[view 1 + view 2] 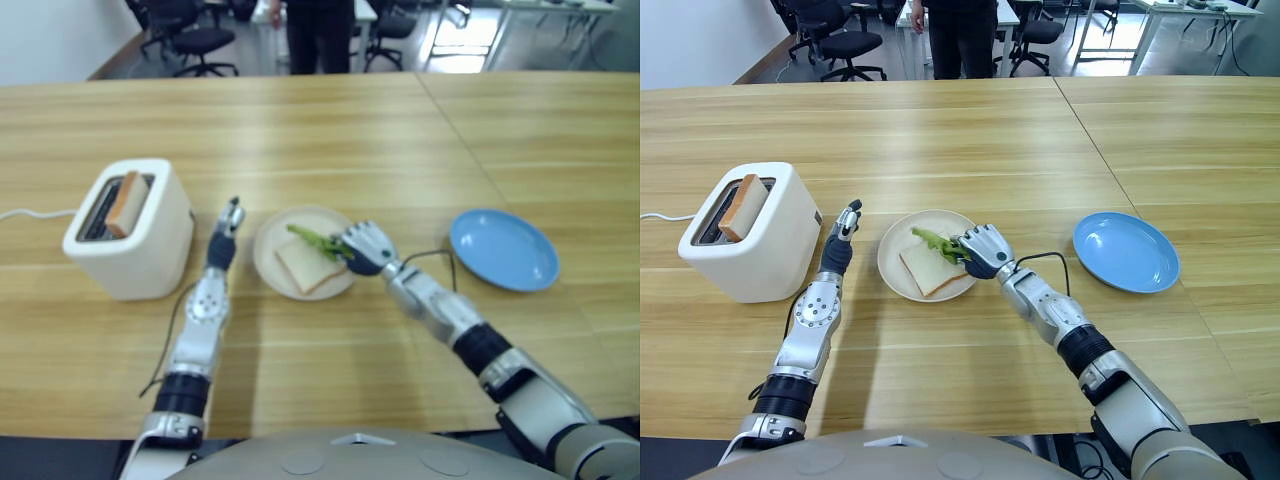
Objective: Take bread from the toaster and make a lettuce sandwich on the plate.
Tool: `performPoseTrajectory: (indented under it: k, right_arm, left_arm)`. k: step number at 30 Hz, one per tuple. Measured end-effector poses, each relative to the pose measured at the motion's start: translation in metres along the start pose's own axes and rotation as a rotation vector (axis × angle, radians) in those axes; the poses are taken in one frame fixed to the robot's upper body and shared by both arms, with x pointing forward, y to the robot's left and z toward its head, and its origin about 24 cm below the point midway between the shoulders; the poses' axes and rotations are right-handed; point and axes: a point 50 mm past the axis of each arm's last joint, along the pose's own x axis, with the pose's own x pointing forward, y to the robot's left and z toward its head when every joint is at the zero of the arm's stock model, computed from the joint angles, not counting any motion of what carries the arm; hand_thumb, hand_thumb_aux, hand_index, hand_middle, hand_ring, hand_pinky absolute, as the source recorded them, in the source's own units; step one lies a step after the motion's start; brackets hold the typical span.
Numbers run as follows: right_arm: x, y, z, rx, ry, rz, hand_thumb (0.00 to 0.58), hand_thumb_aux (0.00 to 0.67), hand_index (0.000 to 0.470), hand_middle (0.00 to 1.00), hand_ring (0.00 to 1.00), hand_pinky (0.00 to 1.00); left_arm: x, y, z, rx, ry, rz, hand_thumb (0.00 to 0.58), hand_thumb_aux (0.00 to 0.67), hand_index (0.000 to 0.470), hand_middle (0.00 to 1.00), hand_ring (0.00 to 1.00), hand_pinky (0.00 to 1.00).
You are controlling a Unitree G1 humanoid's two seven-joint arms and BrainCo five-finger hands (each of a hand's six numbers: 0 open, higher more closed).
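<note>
Right hand (983, 250): fingers curled on the lettuce (933, 241); sits over the right edge of the cream plate (887, 262)
Lettuce: leaf lies over the plated bread slice (930, 272)
Left hand (845, 225): fingers straight, holding nothing; between toaster (755, 250) and cream plate
Toaster: second bread slice (742, 207) upright in slot
Blue plate (1125, 252): right of cream plate, well apart

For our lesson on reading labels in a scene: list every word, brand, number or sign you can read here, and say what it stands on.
None: no text can be read anywhere.
The white toaster, the cream plate, the bread, the lettuce, the blue plate and the wooden table bear no legible print.
</note>
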Motion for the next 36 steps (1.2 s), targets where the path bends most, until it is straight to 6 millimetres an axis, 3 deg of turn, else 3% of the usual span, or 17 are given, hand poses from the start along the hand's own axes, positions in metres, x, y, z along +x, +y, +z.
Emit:
performPoseTrajectory:
  k: [5, 6, 7, 8, 9, 10, 11, 13, 15, 20, 25, 26, 28, 29, 36]
  right_arm:
    - [-0.006, 0.002, 0.0, 0.0, 0.0, 0.008, 0.58, 0.67, 0.46, 1.0, 1.0, 1.0]
    - [-0.006, 0.002, 0.0, -0.001, -0.002, 0.007, 0.491, 0.407, 0.28, 0.44, 0.44, 0.44]
    - [-0.007, 0.001, 0.0, -0.002, -0.002, 0.007, 0.491, 0.407, 0.28, 0.44, 0.44, 0.44]
    - [-0.008, 0.0, 0.0, -0.006, -0.006, 0.003, 0.476, 0.386, 0.265, 0.33, 0.33, 0.33]
    - [-0.008, -0.002, 0.0, -0.008, -0.013, -0.003, 0.331, 0.231, 0.159, 0.0, 0.0, 0.0]
    - [-0.008, -0.003, 0.001, -0.008, -0.014, -0.007, 0.313, 0.215, 0.148, 0.0, 0.0, 0.0]
    - [-0.008, -0.005, 0.001, -0.008, -0.018, -0.013, 0.379, 0.276, 0.189, 0.0, 0.0, 0.0]
    - [-0.008, -0.007, 0.004, -0.001, -0.033, -0.022, 0.436, 0.336, 0.231, 0.0, 0.0, 0.0]
    - [-0.009, -0.007, 0.007, 0.007, -0.044, -0.021, 0.445, 0.347, 0.238, 0.0, 0.0, 0.0]
    - [-0.009, -0.008, 0.012, 0.019, -0.077, -0.022, 0.516, 0.447, 0.307, 0.04, 0.04, 0.04]
    - [-0.009, -0.01, 0.016, 0.026, -0.101, -0.024, 0.496, 0.415, 0.285, 0.07, 0.07, 0.07]
    - [-0.009, -0.012, 0.017, 0.028, -0.109, -0.033, 0.366, 0.263, 0.18, 0.02, 0.02, 0.02]
    - [-0.01, -0.016, 0.019, 0.036, -0.12, -0.054, 0.023, 0.013, 0.009, 0.0, 0.0, 0.0]
    - [-0.012, -0.02, 0.018, 0.047, -0.117, -0.073, 0.0, 0.0, 0.0, 0.0, 0.0, 0.0]
    - [-0.035, -0.064, -0.006, 0.085, -0.016, -0.252, 0.0, 0.0, 0.0, 0.0, 0.0, 0.0]
  left_arm:
    - [-0.001, -0.007, 0.001, 0.015, -0.003, -0.02, 0.0, 0.0, 0.0, 0.0, 0.0, 0.0]
    - [-0.001, -0.007, 0.001, 0.017, -0.003, -0.02, 0.0, 0.0, 0.0, 0.0, 0.0, 0.0]
    - [-0.001, -0.007, 0.001, 0.02, -0.004, -0.02, 0.0, 0.0, 0.0, 0.0, 0.0, 0.0]
    - [-0.001, -0.008, 0.001, 0.025, -0.004, -0.019, 0.0, 0.0, 0.0, 0.0, 0.0, 0.0]
    - [-0.001, -0.008, 0.0, 0.029, -0.004, -0.018, 0.0, 0.0, 0.0, 0.0, 0.0, 0.0]
    - [-0.001, -0.008, 0.0, 0.031, -0.004, -0.018, 0.0, 0.0, 0.0, 0.0, 0.0, 0.0]
    - [-0.001, -0.008, 0.0, 0.032, -0.003, -0.02, 0.0, 0.0, 0.0, 0.0, 0.0, 0.0]
    - [-0.001, -0.009, -0.001, 0.034, 0.0, -0.02, 0.0, 0.0, 0.0, 0.0, 0.0, 0.0]
    - [-0.001, -0.009, -0.003, 0.036, 0.01, -0.019, 0.0, 0.0, 0.0, 0.0, 0.0, 0.0]
    - [-0.002, -0.009, -0.005, 0.037, 0.015, -0.018, 0.0, 0.0, 0.0, 0.0, 0.0, 0.0]
    - [-0.002, -0.009, -0.007, 0.039, 0.022, -0.012, 0.0, 0.0, 0.0, 0.0, 0.0, 0.0]
    - [-0.002, -0.01, -0.008, 0.039, 0.023, -0.012, 0.0, 0.0, 0.0, 0.0, 0.0, 0.0]
    - [-0.002, -0.011, -0.009, 0.041, 0.028, -0.016, 0.0, 0.0, 0.0, 0.0, 0.0, 0.0]
    - [-0.002, -0.012, -0.01, 0.042, 0.031, -0.019, 0.0, 0.0, 0.0, 0.0, 0.0, 0.0]
    - [-0.001, -0.013, -0.004, 0.098, -0.017, -0.019, 0.0, 0.0, 0.0, 0.0, 0.0, 0.0]
